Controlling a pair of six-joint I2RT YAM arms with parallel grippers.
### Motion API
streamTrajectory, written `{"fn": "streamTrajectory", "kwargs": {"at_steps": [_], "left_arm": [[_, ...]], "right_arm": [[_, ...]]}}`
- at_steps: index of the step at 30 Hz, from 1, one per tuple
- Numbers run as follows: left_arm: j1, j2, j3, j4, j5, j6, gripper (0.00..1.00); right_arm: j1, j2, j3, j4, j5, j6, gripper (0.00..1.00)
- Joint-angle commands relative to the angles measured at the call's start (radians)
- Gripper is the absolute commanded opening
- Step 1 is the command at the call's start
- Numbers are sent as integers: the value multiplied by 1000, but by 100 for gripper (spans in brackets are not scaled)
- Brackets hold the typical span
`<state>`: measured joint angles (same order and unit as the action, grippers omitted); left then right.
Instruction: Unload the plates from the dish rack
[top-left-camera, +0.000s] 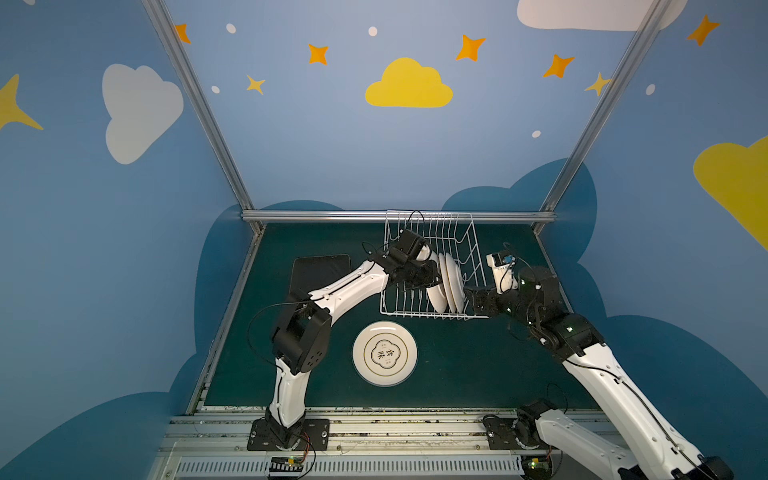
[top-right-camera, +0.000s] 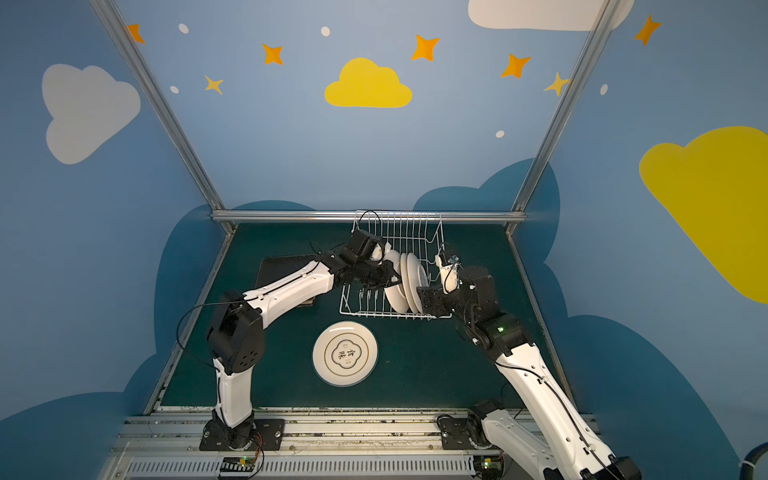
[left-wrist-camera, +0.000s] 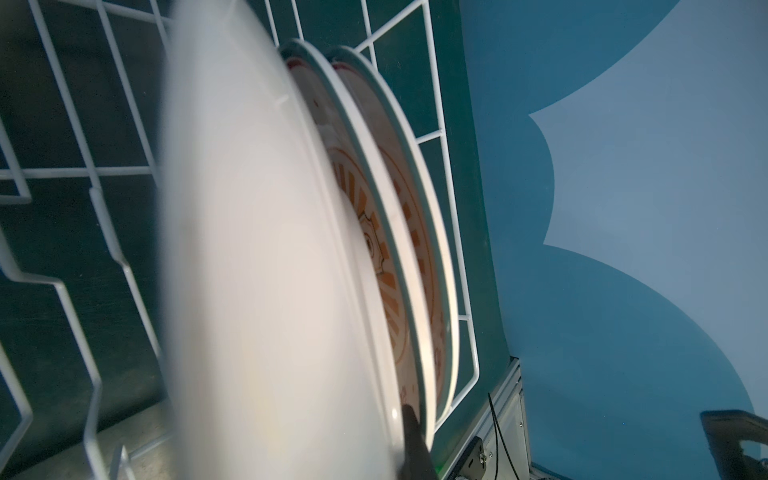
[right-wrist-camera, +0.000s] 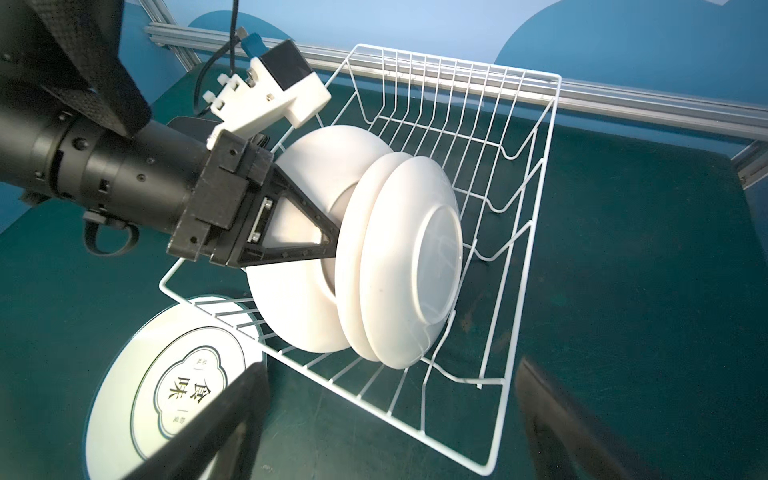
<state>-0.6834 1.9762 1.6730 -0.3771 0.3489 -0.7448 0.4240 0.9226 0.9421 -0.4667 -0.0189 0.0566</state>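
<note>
The white wire dish rack (top-left-camera: 409, 314) (top-right-camera: 365, 313) (right-wrist-camera: 552, 166) stands at the back of the green mat. Three round white plates stand on edge in it. My left gripper (top-left-camera: 432, 278) (top-right-camera: 390, 276) (right-wrist-camera: 332, 245) is shut on the rim of the nearest plate (top-left-camera: 436, 299) (top-right-camera: 395, 301) (right-wrist-camera: 299, 307), which looks blurred in the left wrist view (left-wrist-camera: 257, 257). The other two plates (top-left-camera: 455, 282) (right-wrist-camera: 411, 266) show orange print (left-wrist-camera: 374, 232). My right gripper (top-left-camera: 467, 297) (top-right-camera: 422, 297) (right-wrist-camera: 395, 424) stands open and empty at the rack's front right corner.
A round white plate with a printed centre (top-left-camera: 385, 353) (top-right-camera: 345, 354) (right-wrist-camera: 166, 386) lies flat on the mat in front of the rack. A dark flat square thing (top-left-camera: 320, 270) lies left of the rack, partly under my left arm. Metal rails edge the mat.
</note>
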Motion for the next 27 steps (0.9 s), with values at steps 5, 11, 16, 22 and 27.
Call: {"fn": "streamTrajectory", "kwargs": {"at_steps": [5,11,16,22,27], "left_arm": [[13,-87,-2,-3,11,26,3],[18,-107,0,-22,9,40,3],[25,-126,-7,-40,7,49,3],[36,-150,-25,-45,9,55,3],[48,-168,-40,-26,29,43,3]], "right_arm": [[-4,-10,9,28,-4,17,92],[-4,-11,9,30,-6,23,92],[-3,-10,8,34,-9,29,92],[-4,-7,12,37,-13,32,92],[-3,-4,15,37,-17,37,92]]}}
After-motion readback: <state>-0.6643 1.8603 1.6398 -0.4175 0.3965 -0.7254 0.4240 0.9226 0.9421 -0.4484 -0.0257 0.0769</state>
